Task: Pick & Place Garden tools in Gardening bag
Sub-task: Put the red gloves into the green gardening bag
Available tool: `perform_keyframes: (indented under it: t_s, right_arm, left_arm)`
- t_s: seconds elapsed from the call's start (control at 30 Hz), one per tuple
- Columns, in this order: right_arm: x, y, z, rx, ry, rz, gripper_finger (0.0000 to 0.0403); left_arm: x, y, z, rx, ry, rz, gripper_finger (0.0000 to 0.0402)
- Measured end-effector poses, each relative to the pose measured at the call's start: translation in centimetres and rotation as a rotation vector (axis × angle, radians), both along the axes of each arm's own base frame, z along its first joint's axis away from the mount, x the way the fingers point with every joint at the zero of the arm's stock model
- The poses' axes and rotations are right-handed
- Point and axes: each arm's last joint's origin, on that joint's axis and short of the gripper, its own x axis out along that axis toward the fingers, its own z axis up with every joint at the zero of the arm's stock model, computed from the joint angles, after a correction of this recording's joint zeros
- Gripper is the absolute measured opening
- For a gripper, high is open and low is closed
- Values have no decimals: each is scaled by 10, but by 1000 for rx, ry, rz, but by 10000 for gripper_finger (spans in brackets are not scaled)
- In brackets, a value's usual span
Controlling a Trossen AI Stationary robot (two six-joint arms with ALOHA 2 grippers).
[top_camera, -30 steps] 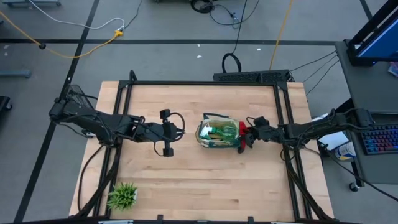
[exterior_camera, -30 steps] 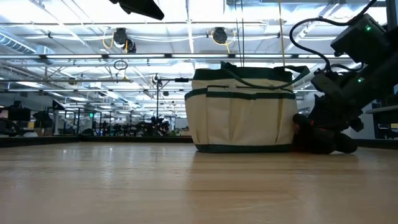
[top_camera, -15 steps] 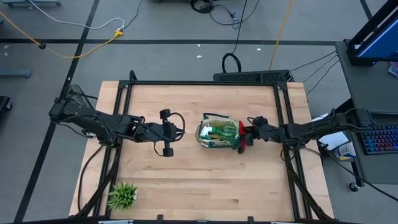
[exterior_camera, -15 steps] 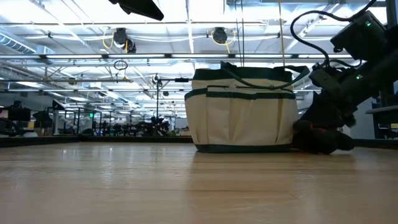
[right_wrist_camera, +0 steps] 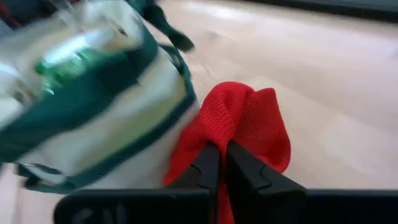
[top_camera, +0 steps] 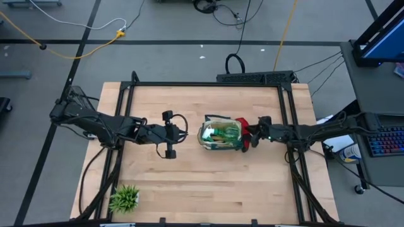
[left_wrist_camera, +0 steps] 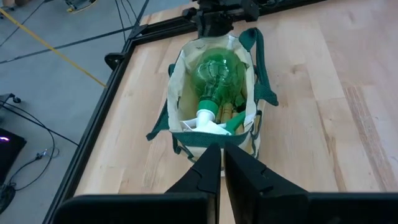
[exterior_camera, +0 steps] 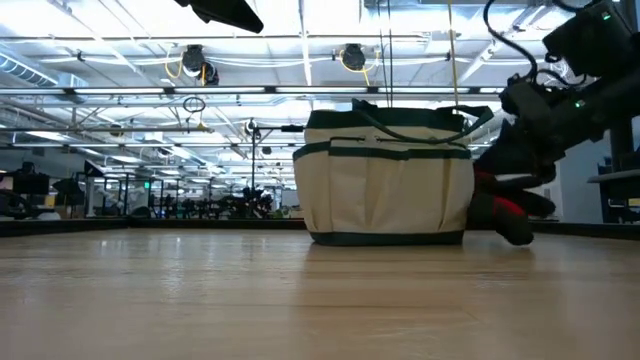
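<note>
Cream canvas bag [top_camera: 221, 134] with green trim, upright near the middle of the wooden surface [top_camera: 202, 189], mouth open upward. Inside: green spray bottle [left_wrist_camera: 216, 75] lying along the bag's length, white nozzle end toward the left arm, with wooden handles [left_wrist_camera: 227, 111] just beside it; further contents not clear. Outer pockets on the side seen in the low view, contents not visible.

Right pincer [top_camera: 254, 137] at the bag's right end, clenched on a red glove [right_wrist_camera: 239, 121]; glove partly lifted, its lower end still touching the surface in the low view, hanging against the bag's end wall. Left pincer [top_camera: 180, 131] just left of the bag, fingers together, gripping nothing, raised above the surface.

Small potted plant [top_camera: 124, 198] at the front left corner, well apart from the bag. Black frame rails along the surface's edges. Bare wood all around the bag, widest in front of it.
</note>
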Motion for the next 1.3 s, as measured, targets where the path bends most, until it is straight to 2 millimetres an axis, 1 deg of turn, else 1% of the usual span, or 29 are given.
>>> perform_keyframes:
  t_s: [0.2,0.5,0.67,0.93,1.13,1.3]
  right_arm:
    - [1,0,14,-73,-99,31,6]
    - [1,0,31,-225,-195,69,5]
    - [1,0,41,-323,-255,81,5]
    - [-1,0,59,-497,-353,83,5]
    - [-4,3,72,-636,-433,83,5]
    - [-6,8,82,-743,-495,90,5]
  left_arm:
    - [0,0,0,0,0,0,26]
    - [0,0,0,-4,-1,2,26]
    - [0,0,0,-68,-19,43,26]
    - [-3,-8,-1,-78,-22,56,26]
    - [-13,-16,1,-58,-30,126,26]
    - [-24,-21,9,-100,-71,132,26]
